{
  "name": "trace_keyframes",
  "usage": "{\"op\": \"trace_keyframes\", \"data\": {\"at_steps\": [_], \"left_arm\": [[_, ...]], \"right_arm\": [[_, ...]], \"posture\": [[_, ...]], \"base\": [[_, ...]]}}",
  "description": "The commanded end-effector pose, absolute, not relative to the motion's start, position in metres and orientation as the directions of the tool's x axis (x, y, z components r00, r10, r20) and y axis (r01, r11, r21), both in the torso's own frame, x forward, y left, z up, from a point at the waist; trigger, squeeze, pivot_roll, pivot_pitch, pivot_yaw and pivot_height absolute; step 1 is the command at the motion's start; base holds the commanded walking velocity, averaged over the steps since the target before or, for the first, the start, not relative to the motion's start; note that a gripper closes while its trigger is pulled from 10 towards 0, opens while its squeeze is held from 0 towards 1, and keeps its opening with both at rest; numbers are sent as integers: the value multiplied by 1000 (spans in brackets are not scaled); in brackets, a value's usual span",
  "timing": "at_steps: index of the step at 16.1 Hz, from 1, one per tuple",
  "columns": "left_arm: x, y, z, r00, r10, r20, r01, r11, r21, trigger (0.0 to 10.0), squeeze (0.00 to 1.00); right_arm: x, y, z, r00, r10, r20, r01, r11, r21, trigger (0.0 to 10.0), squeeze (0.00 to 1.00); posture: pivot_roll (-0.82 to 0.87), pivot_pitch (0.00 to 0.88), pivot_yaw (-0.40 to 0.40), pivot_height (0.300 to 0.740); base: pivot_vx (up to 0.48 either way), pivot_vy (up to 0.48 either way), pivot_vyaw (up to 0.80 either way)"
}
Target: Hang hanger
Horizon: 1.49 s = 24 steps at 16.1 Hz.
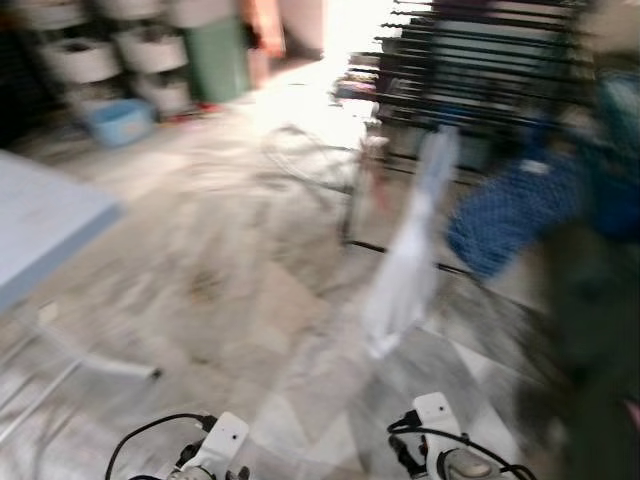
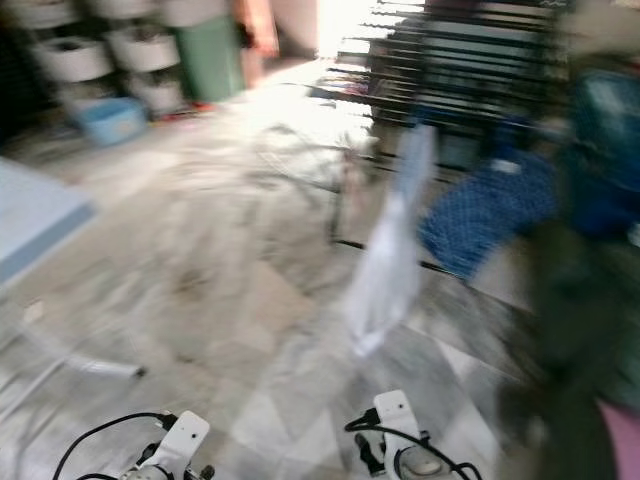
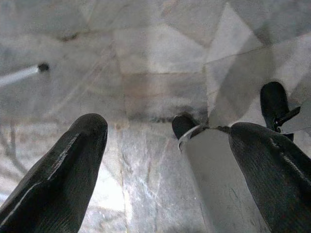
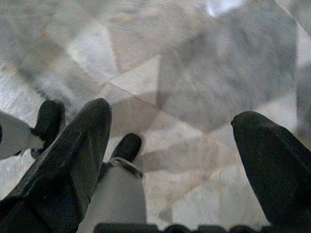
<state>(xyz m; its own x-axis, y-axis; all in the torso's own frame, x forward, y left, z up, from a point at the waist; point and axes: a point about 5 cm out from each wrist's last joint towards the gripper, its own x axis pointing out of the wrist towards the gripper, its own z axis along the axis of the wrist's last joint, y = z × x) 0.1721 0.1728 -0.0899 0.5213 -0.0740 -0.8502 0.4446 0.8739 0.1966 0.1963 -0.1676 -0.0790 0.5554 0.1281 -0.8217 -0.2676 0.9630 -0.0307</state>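
Note:
A dark drying rack (image 1: 470, 70) stands at the far right across the marble floor, blurred by camera motion. A white cloth (image 1: 410, 250) and a blue patterned cloth (image 1: 515, 205) hang from its front. My left gripper (image 3: 167, 126) is open above the floor, with nothing between its fingers. My right gripper (image 4: 172, 110) is also open and holds nothing. Both arms (image 1: 215, 450) sit low at the bottom edge of the head views. Under the grippers I see my own grey leg (image 3: 218, 179) and black foot (image 4: 127, 145). The blur hides finer detail on the rack.
A pale blue table (image 1: 40, 215) with a white leg (image 1: 90, 360) stands at the left. White tubs (image 1: 80, 60), a blue basin (image 1: 118, 120) and a green bin (image 1: 215, 55) line the far left. Dark clothing (image 1: 590, 330) hangs close at the right.

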Motion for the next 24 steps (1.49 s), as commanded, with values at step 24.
{"op": "trace_keyframes", "data": {"at_steps": [24], "left_arm": [[175, 173, -90, 506, -13, -863, 425, 873, 237, 10000, 0]], "right_arm": [[179, -172, -88, 499, 121, -858, -331, 942, -59, 10000, 0]], "posture": [[-81, 0, -29, 740]], "base": [[0, 0, 800]]}}
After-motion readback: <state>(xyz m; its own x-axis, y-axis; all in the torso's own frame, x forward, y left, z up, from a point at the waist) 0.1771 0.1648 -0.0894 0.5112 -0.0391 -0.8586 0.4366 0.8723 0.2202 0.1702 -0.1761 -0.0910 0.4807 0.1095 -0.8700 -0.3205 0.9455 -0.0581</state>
